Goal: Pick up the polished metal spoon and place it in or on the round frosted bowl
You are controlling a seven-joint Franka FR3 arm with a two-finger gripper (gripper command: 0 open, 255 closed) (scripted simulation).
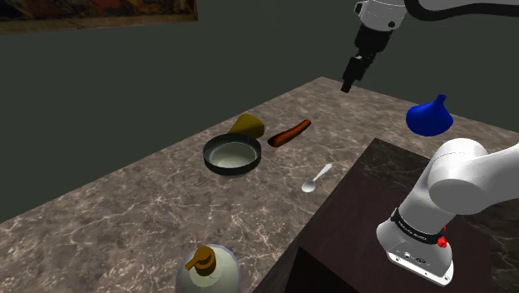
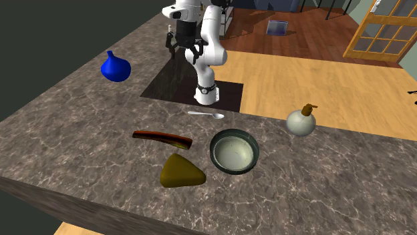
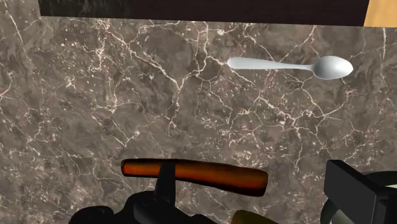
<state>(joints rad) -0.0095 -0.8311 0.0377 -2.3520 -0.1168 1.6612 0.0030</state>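
While the marbled bench (image 1: 125, 208) spreads wide below, your hand (image 1: 348, 85) hangs high above it, fingers apart and empty.
The round dark-rimmed bowl (image 1: 232, 156) sits mid-bench; the silvery spoon (image 1: 316, 178) lies flat between bowl and dark stand (image 1: 391, 166), nearer the stand.

- Shoulder: you look down over the counter (image 1: 125, 208) from beside the stand (image 1: 358, 191).
- Second exterior: you face the arm (image 2: 212, 47) from opposite.
- Wrist: close, downward; all three share the spoon (image 3: 289, 65).
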